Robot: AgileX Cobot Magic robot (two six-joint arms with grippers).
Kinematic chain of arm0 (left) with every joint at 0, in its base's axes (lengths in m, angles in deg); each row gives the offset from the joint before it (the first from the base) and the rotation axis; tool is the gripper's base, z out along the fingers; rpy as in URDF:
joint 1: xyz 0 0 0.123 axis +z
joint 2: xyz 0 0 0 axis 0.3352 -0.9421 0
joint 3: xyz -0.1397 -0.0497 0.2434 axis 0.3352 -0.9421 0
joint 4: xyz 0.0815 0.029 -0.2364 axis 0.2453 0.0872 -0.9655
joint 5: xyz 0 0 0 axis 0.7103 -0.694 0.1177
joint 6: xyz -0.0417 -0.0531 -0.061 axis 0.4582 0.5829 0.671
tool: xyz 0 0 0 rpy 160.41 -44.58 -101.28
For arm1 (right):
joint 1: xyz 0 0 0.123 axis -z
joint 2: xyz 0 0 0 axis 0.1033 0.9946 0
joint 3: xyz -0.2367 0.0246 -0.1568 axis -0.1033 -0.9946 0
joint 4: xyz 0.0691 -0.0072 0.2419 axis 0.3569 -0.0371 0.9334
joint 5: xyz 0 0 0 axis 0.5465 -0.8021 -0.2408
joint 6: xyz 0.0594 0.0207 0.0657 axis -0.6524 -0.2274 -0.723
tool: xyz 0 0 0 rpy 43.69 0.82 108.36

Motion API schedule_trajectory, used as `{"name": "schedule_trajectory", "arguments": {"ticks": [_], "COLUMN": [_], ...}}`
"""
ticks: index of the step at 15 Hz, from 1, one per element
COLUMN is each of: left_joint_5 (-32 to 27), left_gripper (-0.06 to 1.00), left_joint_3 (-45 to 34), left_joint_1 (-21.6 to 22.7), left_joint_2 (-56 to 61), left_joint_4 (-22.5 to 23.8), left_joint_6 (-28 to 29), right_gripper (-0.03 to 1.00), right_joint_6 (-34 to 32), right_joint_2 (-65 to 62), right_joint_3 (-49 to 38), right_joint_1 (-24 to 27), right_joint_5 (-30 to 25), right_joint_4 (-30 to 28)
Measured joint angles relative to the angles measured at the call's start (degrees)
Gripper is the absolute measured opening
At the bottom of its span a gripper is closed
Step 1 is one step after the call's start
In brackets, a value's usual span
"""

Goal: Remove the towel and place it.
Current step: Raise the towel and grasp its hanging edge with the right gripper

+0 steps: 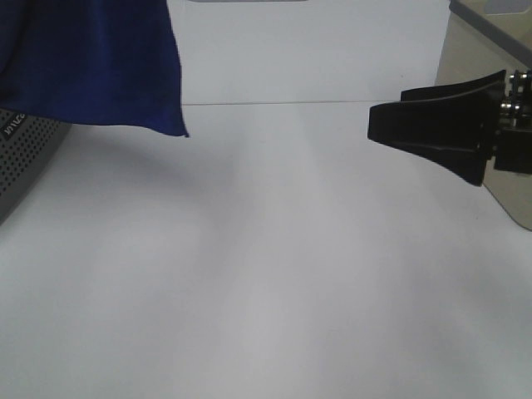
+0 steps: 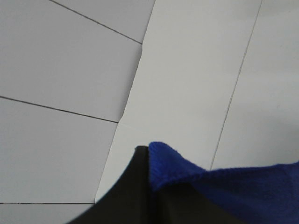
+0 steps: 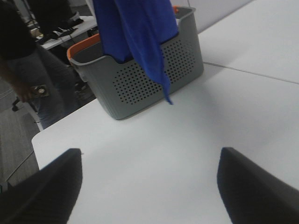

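Note:
The royal-blue towel [image 1: 91, 62] hangs from above at the top left of the exterior high view, its lower corner dangling over the table beside the grey basket [image 1: 21, 154]. In the left wrist view my left gripper [image 2: 149, 161] is shut on a fold of the towel [image 2: 229, 191], high above the table. From the right wrist view, the towel [image 3: 135, 32] drapes down over the perforated grey basket [image 3: 140, 81] with its orange rim. My right gripper [image 1: 387, 110] hovers open at the right, far from the towel, with nothing between its fingers [image 3: 46, 186].
A white table [image 1: 266, 274] of joined panels fills the middle. A beige box [image 1: 478, 50] stands at the back right, behind the right gripper. A person [image 3: 23, 70] stands beyond the table's end near the basket.

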Motion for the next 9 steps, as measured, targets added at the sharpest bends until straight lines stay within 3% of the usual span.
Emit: {"name": "schedule_trajectory", "arguments": {"ticks": [2,5,9], "left_joint_5": [0.40,1.55,1.66], "left_gripper": [0.00,0.00,0.00], "left_joint_3": [0.57,0.92,0.92], "left_joint_1": [-2.29,-4.13,-4.47], "left_joint_2": [-1.38,-2.01,-2.29], "left_joint_4": [-0.17,-0.17,-1.72], "left_joint_6": [0.11,0.17,0.40], "right_gripper": [0.78,0.78,0.78], "right_joint_6": [5.90,7.05,7.56], "right_joint_2": [5.33,12.38,21.60], "right_joint_3": [1.55,7.51,17.42], "right_joint_1": [0.00,-0.63,-11.29], "right_joint_5": [-3.09,-3.55,2.18], "right_joint_4": [0.86,1.32,1.66]}}
